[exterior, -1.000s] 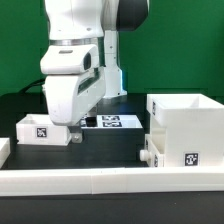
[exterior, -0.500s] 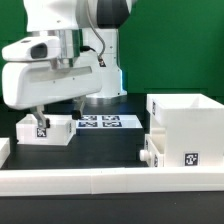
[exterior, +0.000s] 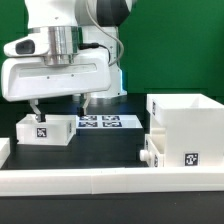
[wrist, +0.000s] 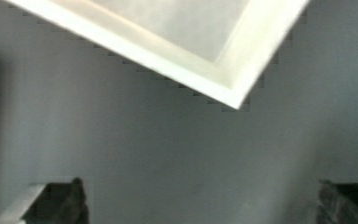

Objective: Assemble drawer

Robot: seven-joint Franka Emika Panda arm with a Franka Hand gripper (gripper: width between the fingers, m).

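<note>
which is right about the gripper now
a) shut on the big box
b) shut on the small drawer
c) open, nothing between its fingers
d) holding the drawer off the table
c: the gripper has its fingers spread wide in both views, and the wrist view shows only bare dark table between them, while the drawer sits on the table ungripped.

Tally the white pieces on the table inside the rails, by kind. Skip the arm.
drawer: 2
taller box: 1
marker board: 1
Total: 4
</note>
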